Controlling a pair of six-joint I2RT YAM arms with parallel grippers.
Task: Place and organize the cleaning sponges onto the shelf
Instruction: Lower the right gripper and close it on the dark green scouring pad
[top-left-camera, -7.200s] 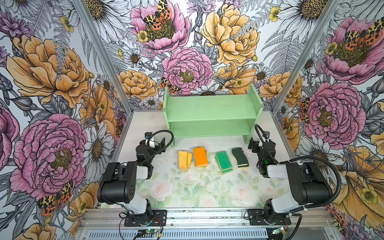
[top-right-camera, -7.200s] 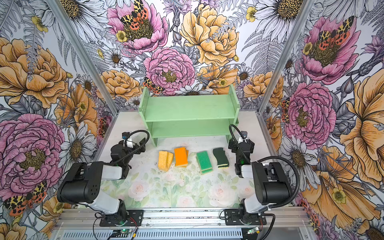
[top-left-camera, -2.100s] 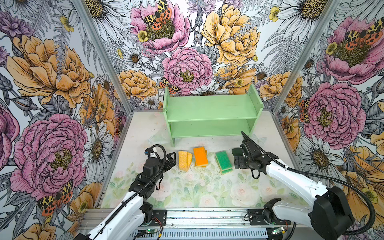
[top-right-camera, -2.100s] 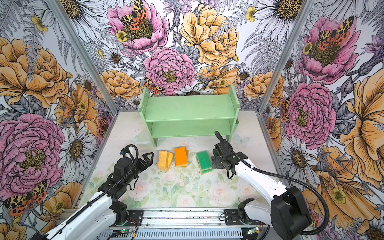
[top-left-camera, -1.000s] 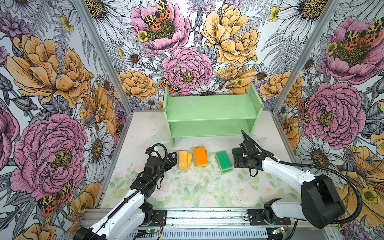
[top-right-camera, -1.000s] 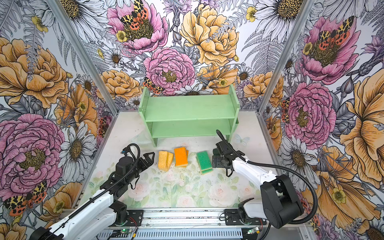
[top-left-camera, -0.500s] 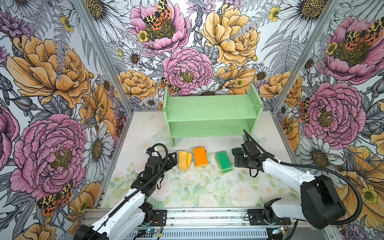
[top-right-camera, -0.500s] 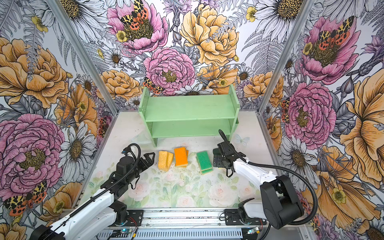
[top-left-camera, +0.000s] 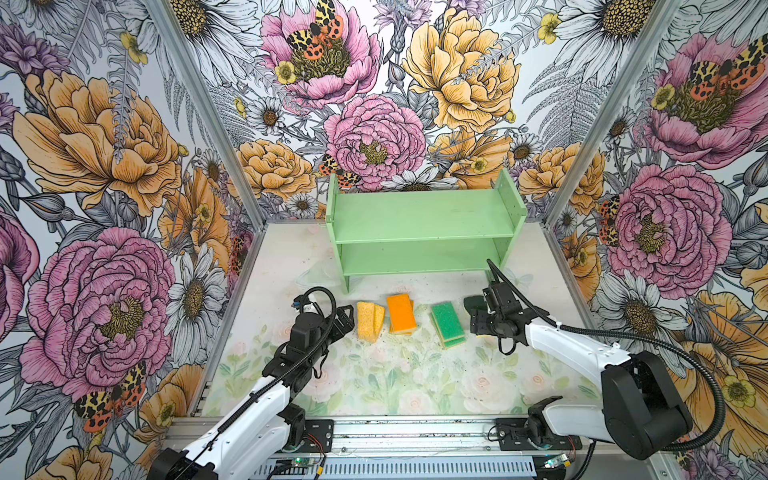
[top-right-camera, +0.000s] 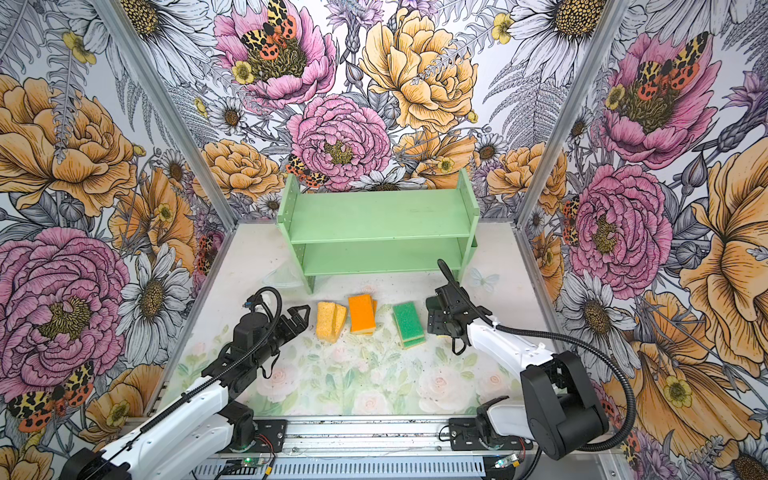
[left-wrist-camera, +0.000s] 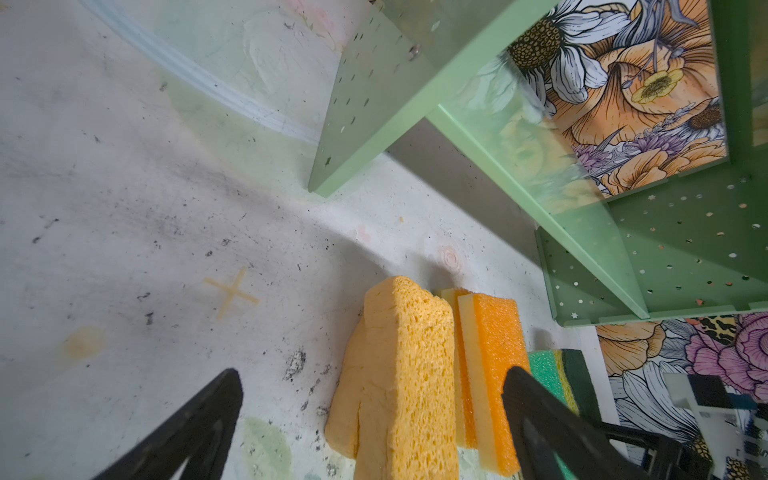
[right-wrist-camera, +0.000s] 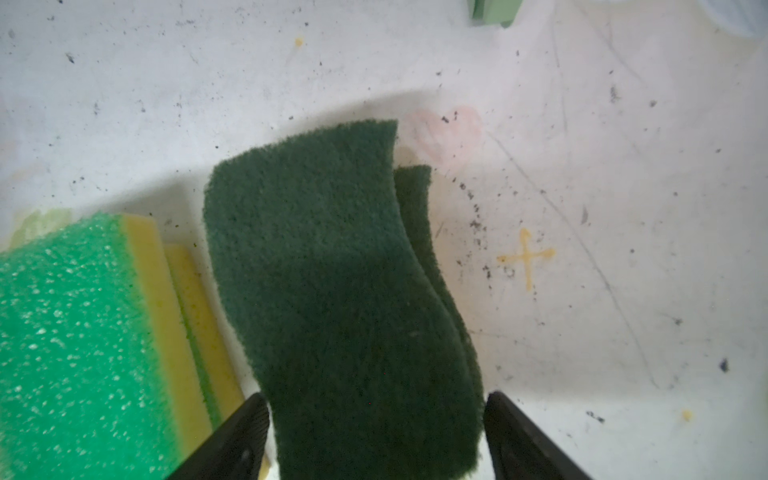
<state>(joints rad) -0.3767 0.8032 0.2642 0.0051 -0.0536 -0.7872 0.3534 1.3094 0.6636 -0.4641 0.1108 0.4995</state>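
Observation:
The empty mint-green shelf (top-left-camera: 424, 216) stands at the back in both top views. In front of it lie four small stacks of cleaning sponges: porous yellow (top-left-camera: 369, 321), orange-topped (top-left-camera: 401, 312), green-topped (top-left-camera: 446, 320) and wavy dark-green (right-wrist-camera: 332, 249). My right gripper (right-wrist-camera: 376, 398) is low over the dark-green stack, open, with a finger close against each long side of the top sponge. My left gripper (left-wrist-camera: 372, 374) is wide open just left of the yellow sponges (left-wrist-camera: 407, 374), touching nothing. The orange stack (left-wrist-camera: 494, 340) lies beyond them.
Floral walls close in the table on three sides. A metal rail (top-left-camera: 415, 432) with both arm bases runs along the front. The shelf's front legs (left-wrist-camera: 332, 183) stand close behind the sponge row. Yellow cross marks (right-wrist-camera: 525, 255) are painted on the white table.
The right gripper's jaws have narrowed around the dark-green sponges, and its arm has moved well across and down. The left arm has moved too; all sponges have stayed put.

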